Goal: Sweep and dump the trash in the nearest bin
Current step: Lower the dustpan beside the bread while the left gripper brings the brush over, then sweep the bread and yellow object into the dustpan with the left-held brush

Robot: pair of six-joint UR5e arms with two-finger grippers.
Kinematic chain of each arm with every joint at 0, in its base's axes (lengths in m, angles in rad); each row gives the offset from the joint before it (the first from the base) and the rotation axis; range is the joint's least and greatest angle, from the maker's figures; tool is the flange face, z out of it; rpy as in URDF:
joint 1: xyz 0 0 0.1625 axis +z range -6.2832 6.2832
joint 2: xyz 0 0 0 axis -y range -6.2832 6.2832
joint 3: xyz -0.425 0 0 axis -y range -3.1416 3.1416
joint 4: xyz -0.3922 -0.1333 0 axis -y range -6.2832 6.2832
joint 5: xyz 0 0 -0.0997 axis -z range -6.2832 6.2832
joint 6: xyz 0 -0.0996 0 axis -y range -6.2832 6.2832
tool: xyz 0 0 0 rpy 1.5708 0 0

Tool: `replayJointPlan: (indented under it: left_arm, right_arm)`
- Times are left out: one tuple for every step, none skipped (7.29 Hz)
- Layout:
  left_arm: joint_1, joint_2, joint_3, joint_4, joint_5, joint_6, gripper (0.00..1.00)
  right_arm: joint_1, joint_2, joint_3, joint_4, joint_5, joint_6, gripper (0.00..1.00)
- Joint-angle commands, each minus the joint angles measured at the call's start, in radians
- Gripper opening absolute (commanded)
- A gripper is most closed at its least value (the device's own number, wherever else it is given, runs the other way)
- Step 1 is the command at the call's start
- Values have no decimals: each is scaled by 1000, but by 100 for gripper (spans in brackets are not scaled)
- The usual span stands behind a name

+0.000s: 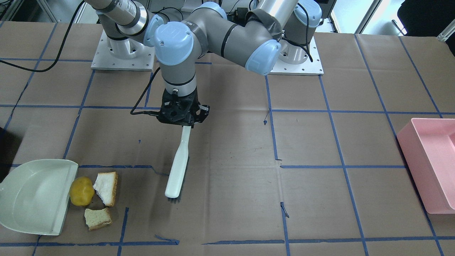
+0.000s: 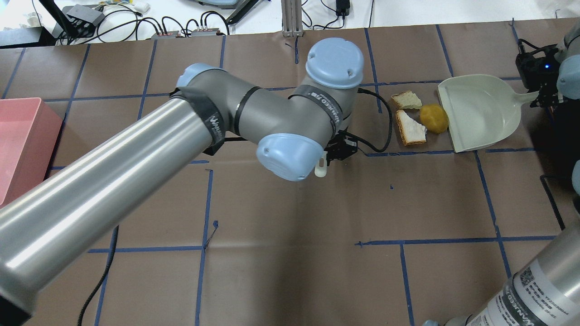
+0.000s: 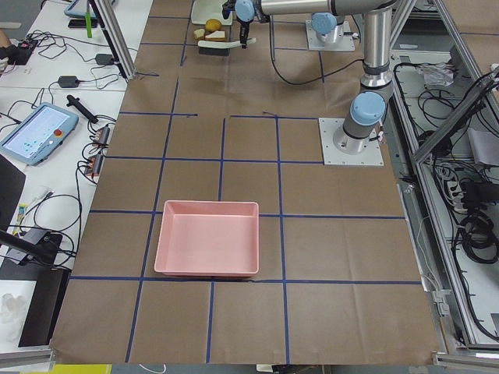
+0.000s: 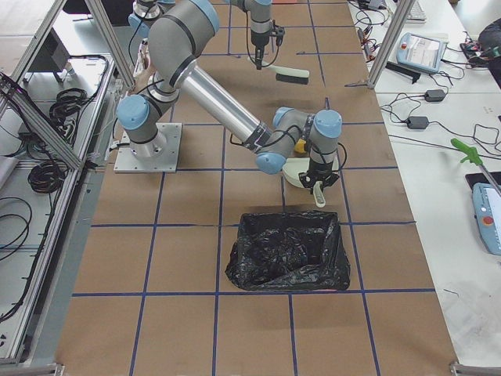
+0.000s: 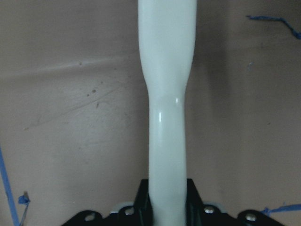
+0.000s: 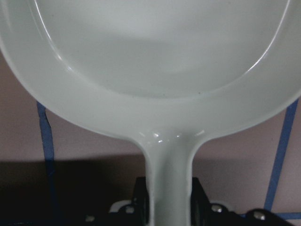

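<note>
The left arm bent down at mid-frame, its left gripper (image 1: pixel 180 120) clamped on the white brush (image 1: pixel 177 170) handle. The right gripper (image 2: pixel 538 96) pinched the dustpan (image 2: pixel 476 115) handle. The trash lay at lower left by the pan's mouth: one yellow lump (image 1: pixel 81 191) and two bread pieces, upper slice (image 1: pixel 106 187) and lower slice (image 1: pixel 97 218). Only the right side view showed one black bag bin (image 4: pixel 288 251); one pink bin (image 1: pixel 432 167) sat at the right edge

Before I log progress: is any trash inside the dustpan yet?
No, the dustpan is bare; yellow lump, larger bread piece and smaller bread piece lie outside its lip.
</note>
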Motion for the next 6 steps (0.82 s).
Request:
replayJointPlan:
  left_arm:
    - [-78, -152, 124, 84, 8, -132, 0]
    - [-85, -189, 216, -1, 11, -137, 0]
    - [-96, -237, 304, -82, 17, -142, 0]
    - [-125, -300, 382, -100, 72, -145, 0]
    - [-133, -347, 454, -176, 79, -218, 0]
    - [-145, -377, 506, -233, 80, -252, 0]
  right_arm:
    - [0, 3, -1, 6, 0, -2, 0]
    - [1, 3, 1, 7, 0, -4, 0]
    - [0, 12, -1, 10, 0, -4, 0]
    - [0, 13, -1, 9, 0, -4, 0]
    - [0, 15, -1, 9, 0, -4, 0]
    - [0, 13, -1, 9, 0, -4, 0]
